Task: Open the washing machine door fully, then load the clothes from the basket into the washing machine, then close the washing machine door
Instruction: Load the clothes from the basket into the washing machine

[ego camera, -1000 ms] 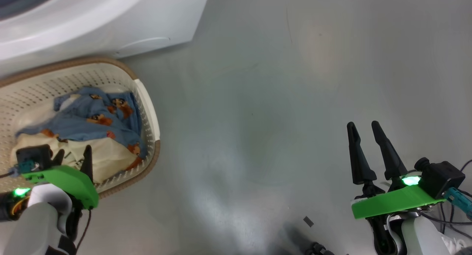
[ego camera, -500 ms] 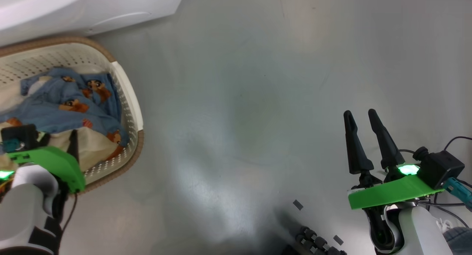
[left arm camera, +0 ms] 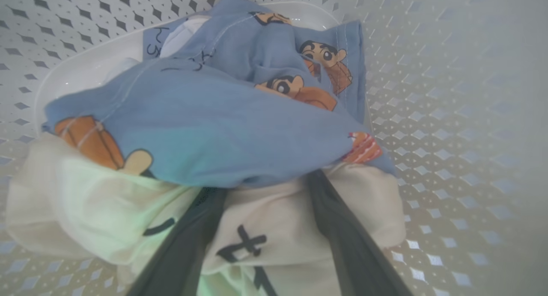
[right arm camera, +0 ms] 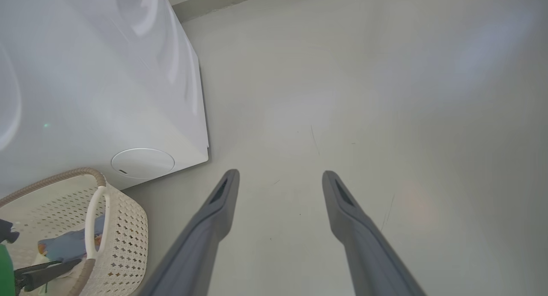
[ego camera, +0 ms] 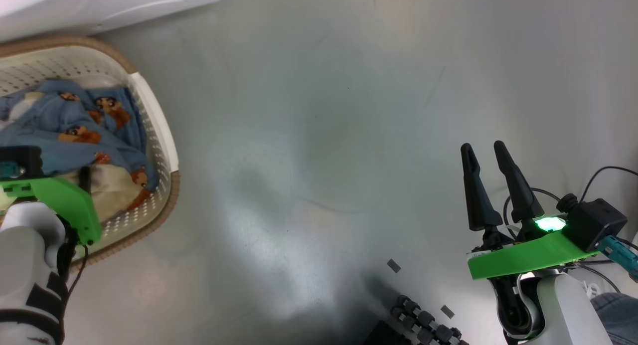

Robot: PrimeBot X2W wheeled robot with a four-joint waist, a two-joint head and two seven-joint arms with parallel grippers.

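Left gripper (left arm camera: 263, 187) is down inside the basket (ego camera: 169, 208), which stands on the grey floor (ego camera: 324, 135) just in front of the washing machine (ego camera: 99, 6), at the left of the head view. Both clothes lie in the basket: the light blue garment (left arm camera: 214, 125) with orange-brown cartoon prints lies heaped on top, and the cream garment (left arm camera: 278, 227) with dark markings lies under and in front of it. In the left wrist view the two dark fingers (left arm camera: 342, 244) stand apart and press into the cream garment, a fold of it bulging between them. Their tips go under the lower edge of the blue garment and are hidden there. The jaws are apart and nothing is clamped. In the head view one left finger shows past the green wrist bracket (ego camera: 55, 200), over the cream cloth near the basket's front corner. Right gripper (ego camera: 483, 148) hangs over bare floor at the lower right, well apart from the basket. Its fingers are spread and hold nothing, and a green light glows at their base. The right wrist view looks past these fingers at the washing machine's white front corner, with a round cover (right arm camera: 142, 163) low on the panel, and at the basket's white handle (right arm camera: 96, 219) just below it.
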